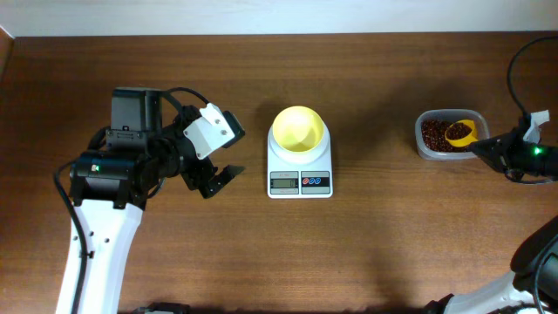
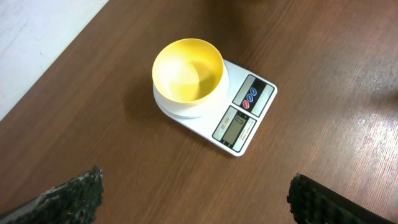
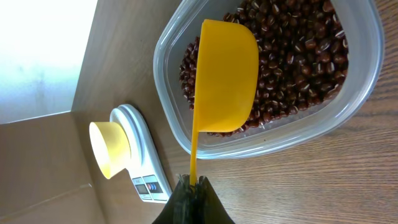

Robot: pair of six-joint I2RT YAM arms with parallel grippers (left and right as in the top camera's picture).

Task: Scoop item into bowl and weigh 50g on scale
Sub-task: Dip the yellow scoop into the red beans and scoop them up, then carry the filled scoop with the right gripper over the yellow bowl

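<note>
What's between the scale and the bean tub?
Nothing. The overhead view shows only bare table between the scale and the clear tub. The right wrist view shows the same bare wood there.

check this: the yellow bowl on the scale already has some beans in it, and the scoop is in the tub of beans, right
No. The bowl on the scale is empty, as the left wrist view shows. The rest holds: the scoop is in the tub of beans.
</note>
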